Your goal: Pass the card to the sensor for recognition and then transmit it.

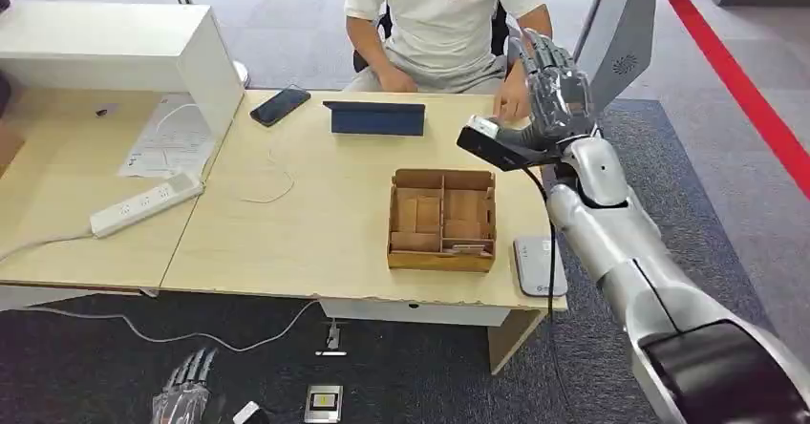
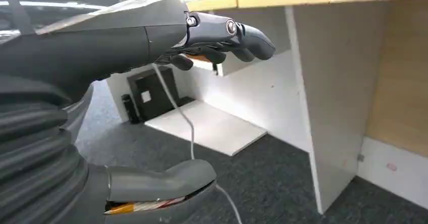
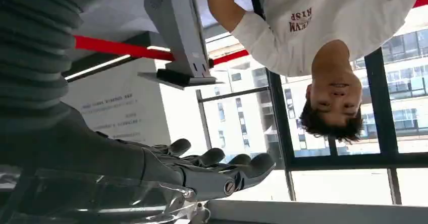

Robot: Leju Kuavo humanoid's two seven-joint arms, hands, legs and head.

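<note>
Reaching up over the far right corner of the counter (image 1: 315,243), the right robot hand (image 1: 554,85) stands raised, fingers extended upward and apart, clamped on nothing. It sits just in front of a seated person (image 1: 444,18) in a white T-shirt, whose hand (image 1: 511,104) rests on the counter edge close behind it. In the right wrist view, the fingers (image 3: 222,166) lie straight and slightly spread, with the person beyond them.

The left robot hand (image 1: 186,391) hangs low beside the counter, above the dark carpet. In the left wrist view, its fingers (image 2: 237,37) are extended and apart from the thumb (image 2: 161,183), holding nothing.

The card cannot be identified with certainty. A flat grey sensor pad (image 1: 537,266) lies at the near right corner of the counter, just beside a brown compartmented box (image 1: 442,219). A small square device (image 1: 323,403) lies on the floor below the counter.

Other items on the counter: a dark blue tablet stand (image 1: 374,118), a black phone (image 1: 280,105), a white power strip (image 1: 145,204), and a white cabinet (image 1: 115,52).
</note>
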